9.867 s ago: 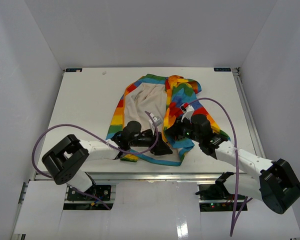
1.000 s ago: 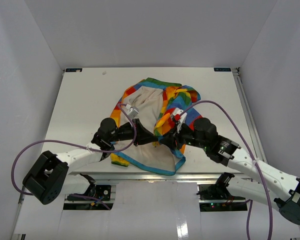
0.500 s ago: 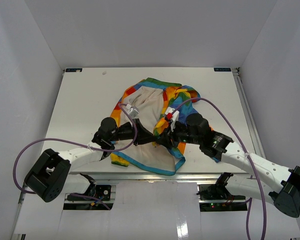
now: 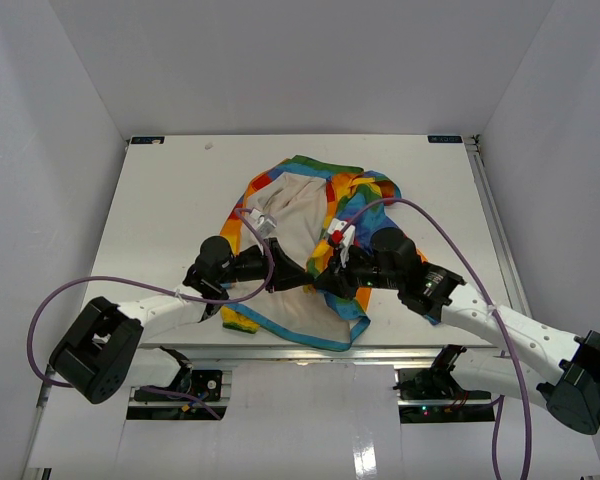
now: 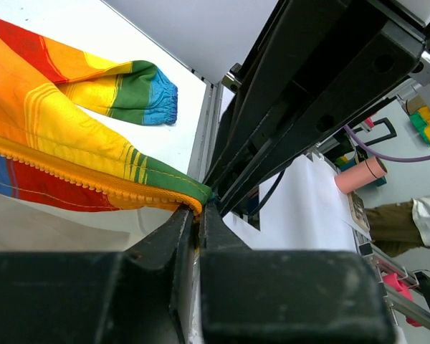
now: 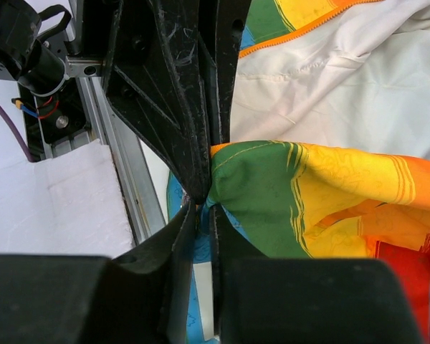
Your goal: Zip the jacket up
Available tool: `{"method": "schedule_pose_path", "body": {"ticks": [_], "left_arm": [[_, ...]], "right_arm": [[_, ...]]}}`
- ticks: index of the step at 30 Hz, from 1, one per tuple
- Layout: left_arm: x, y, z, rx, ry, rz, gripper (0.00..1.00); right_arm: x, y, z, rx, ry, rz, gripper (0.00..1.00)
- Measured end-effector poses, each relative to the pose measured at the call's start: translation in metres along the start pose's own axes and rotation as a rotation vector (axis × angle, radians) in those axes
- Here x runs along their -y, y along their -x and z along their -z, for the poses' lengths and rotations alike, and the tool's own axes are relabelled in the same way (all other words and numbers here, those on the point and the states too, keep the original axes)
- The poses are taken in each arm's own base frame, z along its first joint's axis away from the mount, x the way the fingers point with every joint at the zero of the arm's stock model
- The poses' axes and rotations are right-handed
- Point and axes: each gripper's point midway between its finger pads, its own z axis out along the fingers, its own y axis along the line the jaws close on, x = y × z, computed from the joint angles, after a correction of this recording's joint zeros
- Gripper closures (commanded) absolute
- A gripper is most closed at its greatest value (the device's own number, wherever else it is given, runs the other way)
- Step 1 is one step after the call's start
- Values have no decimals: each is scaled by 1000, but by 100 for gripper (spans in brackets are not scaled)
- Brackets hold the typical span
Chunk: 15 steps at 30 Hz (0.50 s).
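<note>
The rainbow-striped jacket point(image 4: 290, 215) lies open on the white table, cream lining up, light-blue hem toward the near edge. My left gripper point(image 4: 305, 277) and right gripper point(image 4: 326, 281) meet tip to tip at the hem of the jacket's right front panel. In the left wrist view my left gripper point(image 5: 198, 211) is shut on the lower end of the orange zipper point(image 5: 72, 183), with the right gripper's black fingers point(image 5: 287, 107) just opposite. In the right wrist view my right gripper point(image 6: 203, 208) is shut on the green and blue corner of the jacket point(image 6: 330, 186).
A sleeve with a blue cuff point(image 5: 158, 93) lies flat toward the table's right side. The aluminium rail of the near table edge point(image 6: 122, 179) runs well clear of the grippers. Purple cables point(image 4: 440, 225) loop over both arms. White walls enclose the table.
</note>
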Motion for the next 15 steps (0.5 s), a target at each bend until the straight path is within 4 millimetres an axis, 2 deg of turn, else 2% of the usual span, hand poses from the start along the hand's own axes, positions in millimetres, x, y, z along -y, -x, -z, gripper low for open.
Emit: {"method": "schedule_pose_path", "body": {"ticks": [6,11,13,15], "left_arm": [[-3,-4,2,-2,12,14,60],[5,-1,1,6,-19,10,51],[7,-1,0,5,-25,12,55],[7,-1,0,7,-27,15,64]], "right_arm": [[-2,-6,-1,-12,19,-7,92],[-2,-11,-8,-28,30,-16,92],[-1,-12,-9,-29,32,-18,92],[-1,-11,-10,-26,34,-17,92]]}}
